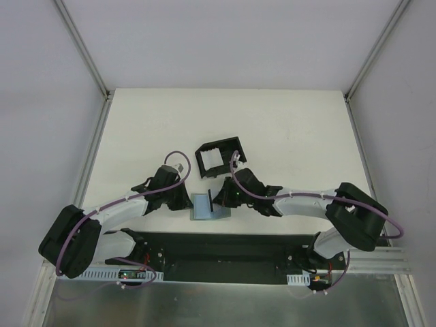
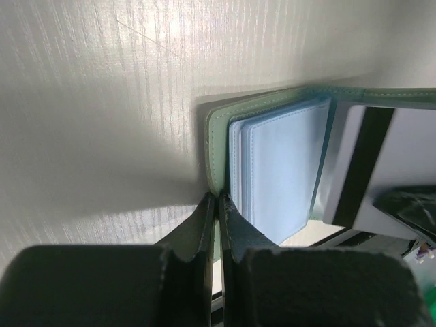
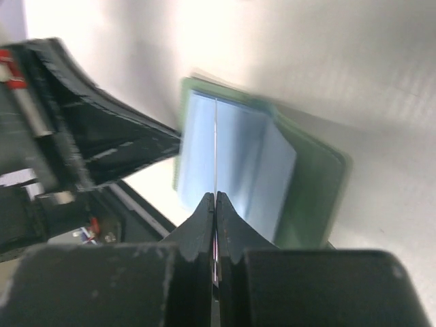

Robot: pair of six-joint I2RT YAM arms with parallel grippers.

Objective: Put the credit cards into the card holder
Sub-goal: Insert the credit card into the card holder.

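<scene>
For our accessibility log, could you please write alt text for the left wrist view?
The left gripper is pinched shut on the edge of an open grey-green case, its light blue leaves fanned out beyond it over a white table. At right, a whitish-grey card with a dark stripe is partly in frame.

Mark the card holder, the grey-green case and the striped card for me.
card holder [image 1: 200, 162], top external view, its left wall.
grey-green case [image 2: 216, 150], left wrist view, its stitched cover edge.
striped card [image 2: 362, 163], left wrist view, its dark stripe.
</scene>
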